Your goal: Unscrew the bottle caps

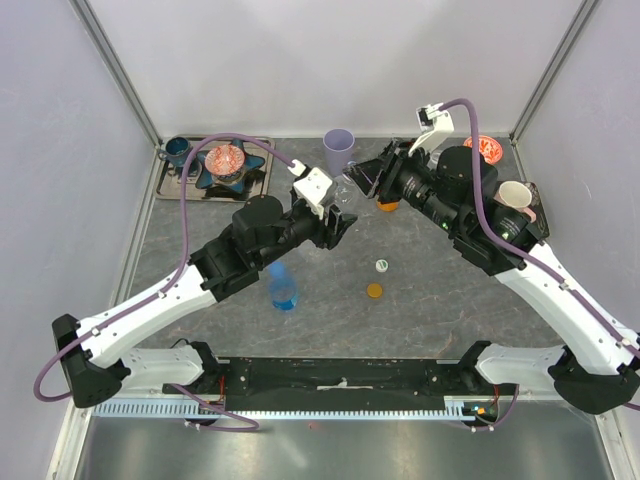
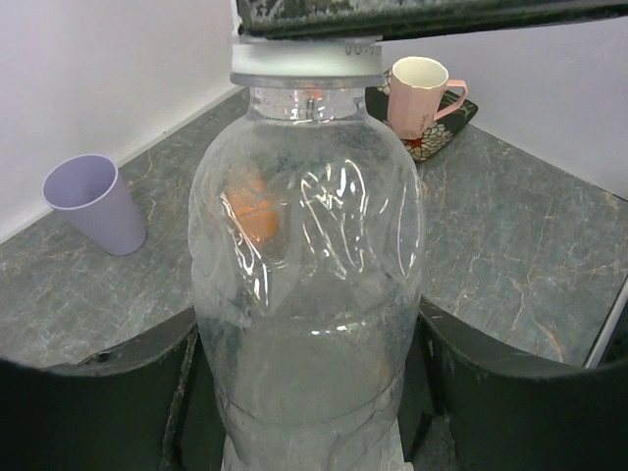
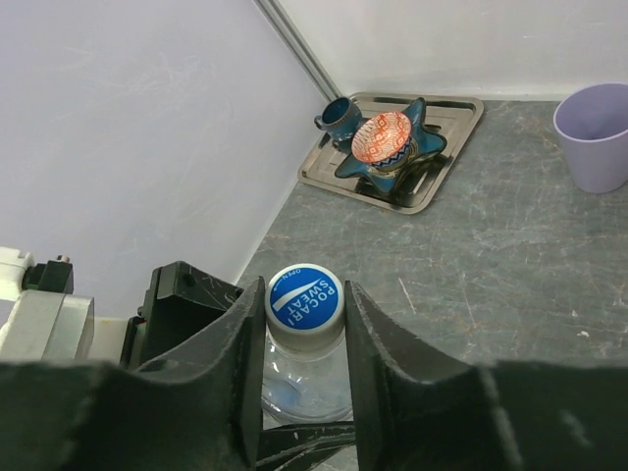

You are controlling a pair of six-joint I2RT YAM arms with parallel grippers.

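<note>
Left fingers point(image 2: 306, 397) are clamped on the clear ribbed plastic bottle point(image 2: 304, 275), mid-counter, near side of the lilac plastic cup point(image 1: 338, 150). Right fingers point(image 3: 304, 324) pinch narrow on its blue-topped white screw cap point(image 3: 305, 306). Best play: hold the bottle rigid, twist squarely about the neck. Threads hidden; base cut off.

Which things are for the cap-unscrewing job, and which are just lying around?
For the job: clear bottle, blue-topped cap, blue bottle, orange bottle, orange cap, white-green cap.
Just lying about: purple cup, pink mug, tray, blue mug.
</note>
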